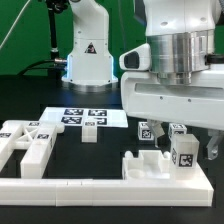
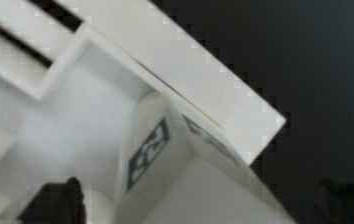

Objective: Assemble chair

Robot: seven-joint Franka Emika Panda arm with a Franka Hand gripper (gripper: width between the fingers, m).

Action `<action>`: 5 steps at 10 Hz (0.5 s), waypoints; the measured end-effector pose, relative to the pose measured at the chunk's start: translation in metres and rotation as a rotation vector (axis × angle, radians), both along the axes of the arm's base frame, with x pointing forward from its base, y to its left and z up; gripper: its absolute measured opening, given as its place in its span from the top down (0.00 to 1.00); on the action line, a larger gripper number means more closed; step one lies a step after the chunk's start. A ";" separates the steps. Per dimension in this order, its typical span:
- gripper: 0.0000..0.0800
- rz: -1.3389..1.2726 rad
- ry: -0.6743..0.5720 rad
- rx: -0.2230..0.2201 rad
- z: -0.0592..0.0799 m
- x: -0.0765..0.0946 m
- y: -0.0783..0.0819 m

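The chair is in white tagged pieces. On the exterior view's left lies a blocky framed piece [image 1: 28,146], with a short post [image 1: 90,130] standing near the marker board. On the exterior view's right, a joined cluster [image 1: 152,163] with tagged posts [image 1: 183,152] sits against the rail. The arm's hand [image 1: 172,98] hangs low over that cluster and both fingertips show there. In the wrist view my gripper [image 2: 200,208] is open. Its dark fingers [image 2: 58,202] stand wide on either side of a tagged white chair part [image 2: 165,150], and black background shows beside the other finger.
A long white L-shaped rail [image 1: 70,188] runs along the front edge. The marker board [image 1: 85,116] lies flat at mid-table. The robot's base [image 1: 88,55] stands at the back. The tabletop is black.
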State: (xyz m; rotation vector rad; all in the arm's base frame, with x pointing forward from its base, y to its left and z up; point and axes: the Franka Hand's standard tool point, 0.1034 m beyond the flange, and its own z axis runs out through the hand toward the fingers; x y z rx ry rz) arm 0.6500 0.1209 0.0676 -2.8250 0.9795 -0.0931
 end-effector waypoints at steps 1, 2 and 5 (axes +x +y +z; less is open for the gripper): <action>0.19 0.043 -0.005 -0.005 0.000 0.000 -0.001; 0.19 0.107 -0.012 -0.015 -0.001 0.000 -0.002; 0.19 0.562 -0.118 -0.148 -0.001 0.008 0.001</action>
